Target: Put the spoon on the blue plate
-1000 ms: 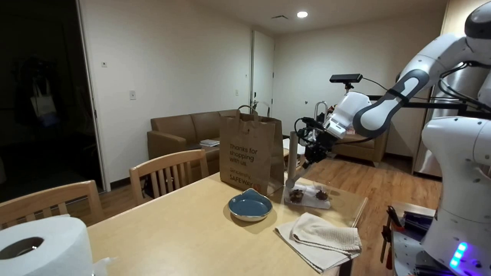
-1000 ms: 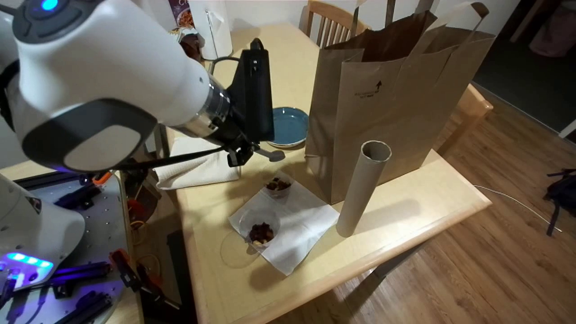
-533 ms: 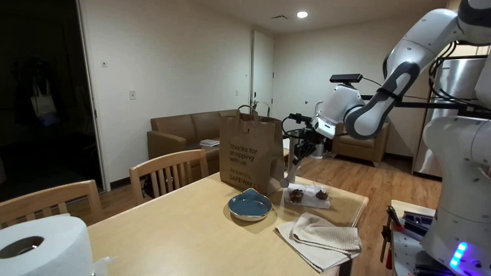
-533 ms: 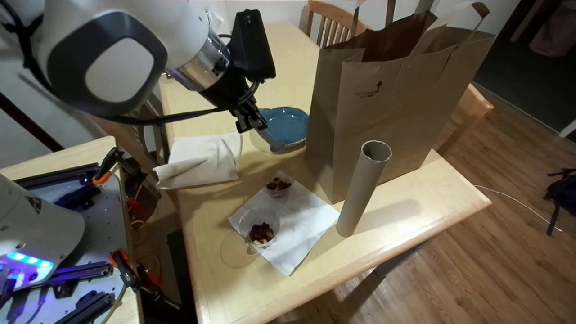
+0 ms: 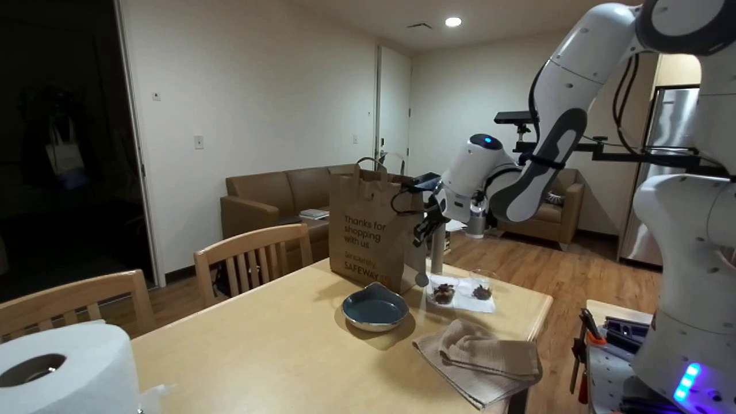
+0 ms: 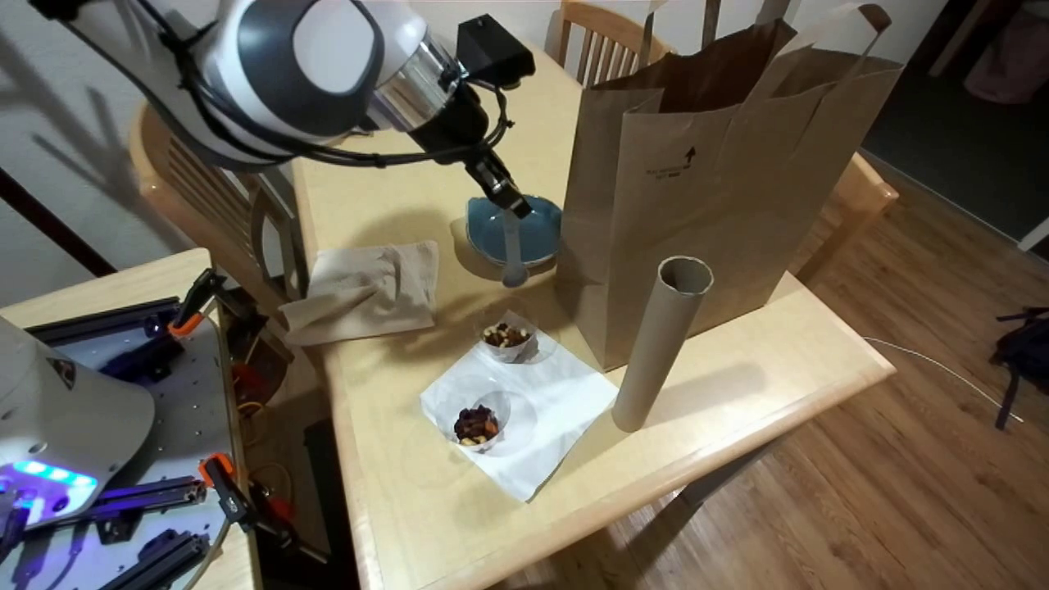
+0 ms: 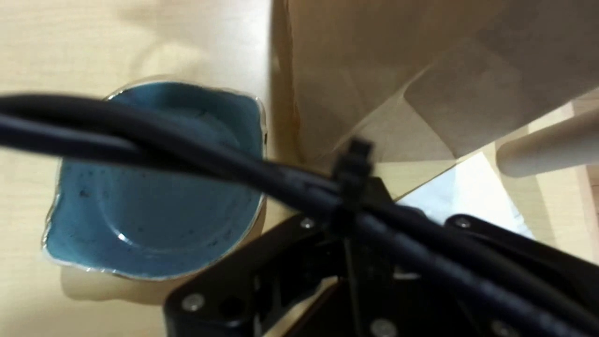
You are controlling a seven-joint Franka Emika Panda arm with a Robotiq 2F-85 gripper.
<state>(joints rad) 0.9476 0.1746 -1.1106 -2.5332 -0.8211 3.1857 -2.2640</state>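
Observation:
The blue plate point(image 5: 375, 309) is a small blue-grey dish on the table beside the paper bag. It also shows in an exterior view point(image 6: 536, 233) and in the wrist view point(image 7: 173, 210), partly behind a cable. My gripper point(image 6: 515, 205) is shut on the translucent grey spoon point(image 6: 514, 254), with the spoon's bowl end hanging down. In that view the spoon overlaps the plate's near edge. In an exterior view the gripper point(image 5: 421, 237) and the spoon's bowl point(image 5: 422, 280) are right of the plate and higher. In the wrist view the fingertips point(image 7: 360, 199) are partly behind a cable; the spoon is hidden.
The tall paper bag point(image 6: 705, 188) stands close beside the plate. A cardboard tube point(image 6: 662, 344) stands near it. Two clear cups of nuts point(image 6: 506, 338) are on a white napkin point(image 6: 565, 401). A folded cloth point(image 5: 489, 356) and paper roll point(image 5: 86, 374) are also on the table.
The arm has swung toward the plate and bag, carrying the spoon. The gripper has turned, and the spoon now hangs more steeply, its bowl lower. The plate has not moved.

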